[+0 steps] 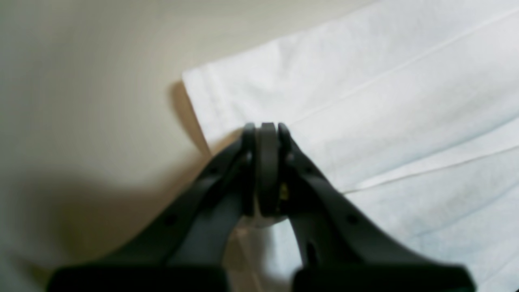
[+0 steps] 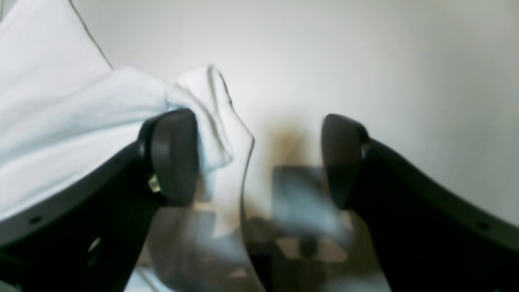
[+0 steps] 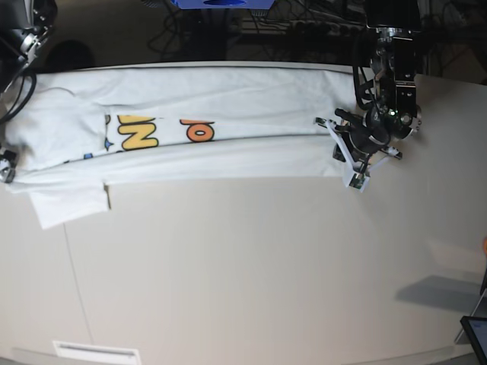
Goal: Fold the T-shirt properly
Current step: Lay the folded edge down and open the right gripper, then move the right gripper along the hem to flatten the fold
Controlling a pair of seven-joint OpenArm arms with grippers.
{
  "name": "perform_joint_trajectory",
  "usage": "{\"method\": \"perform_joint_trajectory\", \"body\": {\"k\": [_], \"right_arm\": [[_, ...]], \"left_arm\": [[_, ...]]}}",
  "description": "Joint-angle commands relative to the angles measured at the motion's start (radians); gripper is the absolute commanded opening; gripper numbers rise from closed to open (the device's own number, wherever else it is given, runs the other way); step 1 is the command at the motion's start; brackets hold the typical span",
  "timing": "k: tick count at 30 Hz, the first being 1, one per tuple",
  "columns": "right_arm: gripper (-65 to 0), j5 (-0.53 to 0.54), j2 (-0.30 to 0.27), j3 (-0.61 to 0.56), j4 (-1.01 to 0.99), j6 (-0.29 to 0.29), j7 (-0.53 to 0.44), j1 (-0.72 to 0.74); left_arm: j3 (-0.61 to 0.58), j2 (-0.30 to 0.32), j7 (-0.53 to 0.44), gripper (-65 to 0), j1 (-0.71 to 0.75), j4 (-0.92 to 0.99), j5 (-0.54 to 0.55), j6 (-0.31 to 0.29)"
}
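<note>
We have the large white short-sleeved cloth T-shirt [image 3: 228,144] stretched as a long band across the far side of the pale table [image 3: 251,274], from nine o'clock to about two o'clock, its yellow and orange lettering peeking out of the lengthwise fold.

At two o'clock the left claw [image 1: 265,134] is clenched tight over the hem corner. Whether cloth is actually pinched between its pads we cannot tell; the wrist view is too soft. If it has only nipped a single layer, or nothing, a pull from here could peel the fold apart, or come away empty.

Over at nine o'clock the right claw [image 2: 259,162] is spread wide, holding nothing, though one pad rests against a bunched sleeve edge. That bunching worries us: clamp there and the sleeve could fold in crooked. A loose flap also hangs below the band around eight o'clock, and could drag unevenly.

Around the scene: dark cables and gear beyond the table at twelve o'clock, well apart from the shirt. The near side of the table carries nothing that would block a fold.
</note>
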State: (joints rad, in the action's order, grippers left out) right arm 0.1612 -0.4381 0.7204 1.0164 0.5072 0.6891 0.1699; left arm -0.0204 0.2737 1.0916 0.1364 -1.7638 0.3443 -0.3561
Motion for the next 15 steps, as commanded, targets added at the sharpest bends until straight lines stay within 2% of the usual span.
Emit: {"method": "perform_joint_trajectory", "body": {"k": [1,3,8,15], "right_arm": [[-20.9,0.004,-0.023,0.001,0.06,0.015,0.008,-0.011],[-20.9,0.004,0.022,0.0,0.17,0.055,0.033,-0.046],[-20.9,0.002,0.092,0.0,0.391,0.054,0.131,-0.085],[-21.0,0.002,0.149,-0.048,0.514,0.055,0.234,-0.099]], "left_arm": [[0.007,0.011,-0.006,-65.0,-0.011,-0.011,-0.007,0.009],[0.007,0.011,-0.006,-65.0,-0.013,0.008,-0.007,0.009],[0.007,0.009,-0.008,-65.0,-0.016,0.032,-0.007,0.009],[0.009,0.008,-0.008,-65.0,-0.016,0.028,-0.007,0.009]]}}
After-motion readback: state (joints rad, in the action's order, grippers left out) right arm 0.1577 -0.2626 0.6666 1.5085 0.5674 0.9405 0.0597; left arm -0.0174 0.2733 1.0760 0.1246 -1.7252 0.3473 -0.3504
